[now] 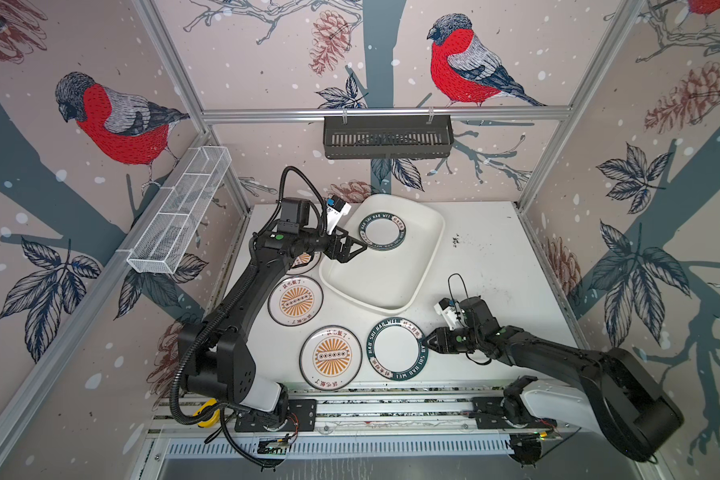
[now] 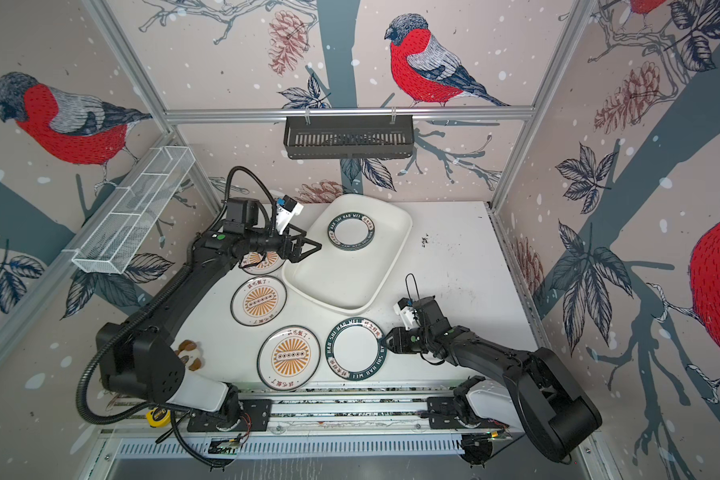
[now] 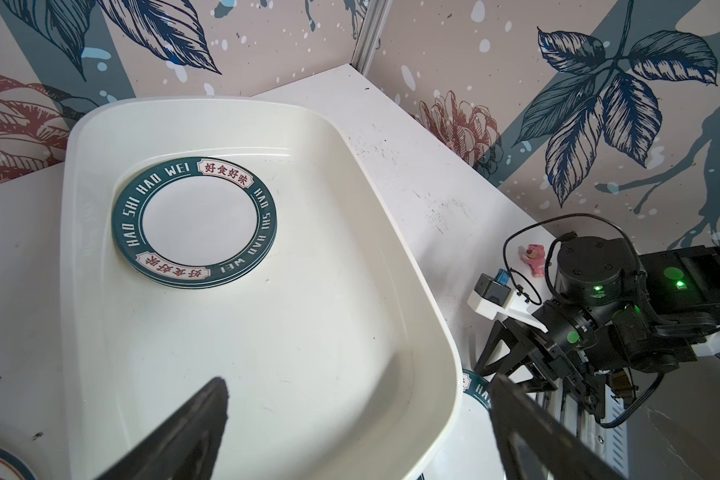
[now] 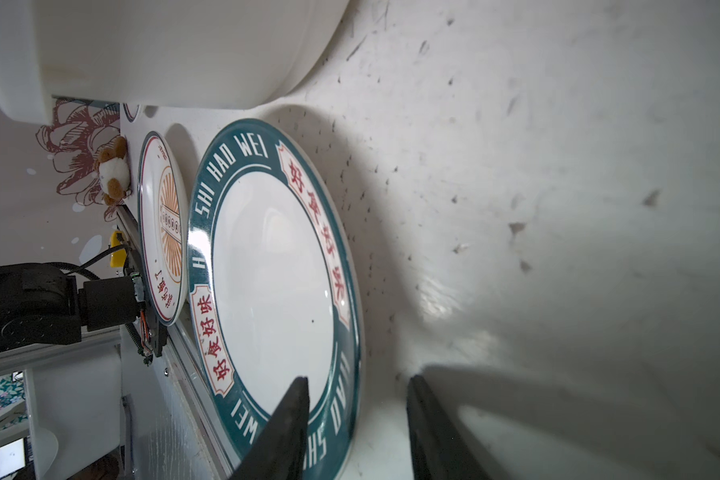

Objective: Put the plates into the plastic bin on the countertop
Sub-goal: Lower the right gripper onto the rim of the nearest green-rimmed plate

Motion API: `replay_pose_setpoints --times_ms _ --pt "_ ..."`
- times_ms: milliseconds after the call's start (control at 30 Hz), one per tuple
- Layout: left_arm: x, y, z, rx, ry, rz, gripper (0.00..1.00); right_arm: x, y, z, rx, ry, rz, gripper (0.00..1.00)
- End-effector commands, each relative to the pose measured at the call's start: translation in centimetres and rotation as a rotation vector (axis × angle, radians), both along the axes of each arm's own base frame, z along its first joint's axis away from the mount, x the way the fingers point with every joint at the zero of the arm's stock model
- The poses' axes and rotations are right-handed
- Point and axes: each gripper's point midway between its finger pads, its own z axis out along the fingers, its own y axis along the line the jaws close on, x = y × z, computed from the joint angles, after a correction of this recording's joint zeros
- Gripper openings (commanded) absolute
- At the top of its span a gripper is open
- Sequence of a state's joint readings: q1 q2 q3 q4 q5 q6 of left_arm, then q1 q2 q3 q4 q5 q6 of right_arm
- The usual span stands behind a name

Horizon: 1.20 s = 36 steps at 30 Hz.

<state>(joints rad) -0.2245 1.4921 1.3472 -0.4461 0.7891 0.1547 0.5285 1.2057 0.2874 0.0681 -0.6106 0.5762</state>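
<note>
Jaws of the right claw stand apart astride the green-banded plate's rim on the counter, likely to pinch its thin edge. Left claw hangs wide open over the plastic bin, where a second banded plate lies, seemingly stacked.

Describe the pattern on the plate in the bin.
The plate has a white centre and dark-green lettered band; clearest in left wrist view.
</note>
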Motion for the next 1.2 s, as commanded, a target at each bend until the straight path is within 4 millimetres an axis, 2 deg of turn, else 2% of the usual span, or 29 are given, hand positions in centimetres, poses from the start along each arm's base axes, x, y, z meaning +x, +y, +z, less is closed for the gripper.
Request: replay_pose_setpoints --times_ms 0,600,1167 --pt "-0.2 -0.3 0.9 -0.024 -0.022 -0.027 0.97 -0.2 0.0 -0.4 -0.015 0.009 0.004 0.41" --pt "-1.2 -0.4 1.6 -0.036 -0.038 -0.044 0.97 -0.3 -0.5 -2.5 -0.099 0.043 -0.018 0.32" --pt "-1.3 -0.5 1.8 -0.045 -0.040 -0.050 0.97 -0.3 -0.9 -3.4 -0.124 0.051 -0.028 0.24"
